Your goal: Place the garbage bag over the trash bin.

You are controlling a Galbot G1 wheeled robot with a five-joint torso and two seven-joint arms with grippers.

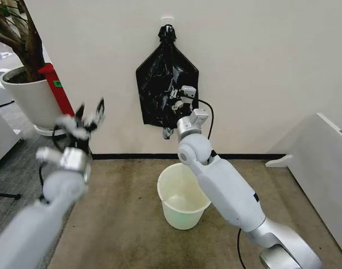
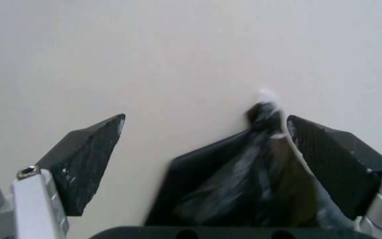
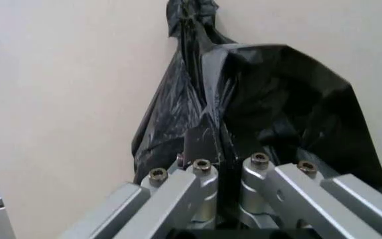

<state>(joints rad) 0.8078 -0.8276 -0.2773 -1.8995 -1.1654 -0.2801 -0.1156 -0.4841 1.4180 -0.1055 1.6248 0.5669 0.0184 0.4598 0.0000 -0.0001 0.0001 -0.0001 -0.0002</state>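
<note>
A black bag (image 1: 166, 89) hangs flat against the wall (image 1: 260, 67) from a knot at its top, directly above the bin (image 1: 182, 196), which stands upright on the carpet (image 1: 126, 224) close to the wall.

The right gripper (image 1: 179, 101) is raised above the bin and pressed against the bag's lower right part. In the right wrist view its jaws are closed together, pinching a fold of the glossy plastic (image 3: 244, 114) near the bag's middle crease.

The left gripper (image 1: 87, 119) hovers in the air to the left of the bag and well apart from it, higher than the bin's rim. Its jaws stand wide open and hold nothing; in the left wrist view the dark fingertips (image 2: 88, 162) are spread with the bag (image 2: 244, 184) seen beyond them against the wall.

A planter (image 1: 31, 98) with a tree stands on the floor farther left of the bin.
</note>
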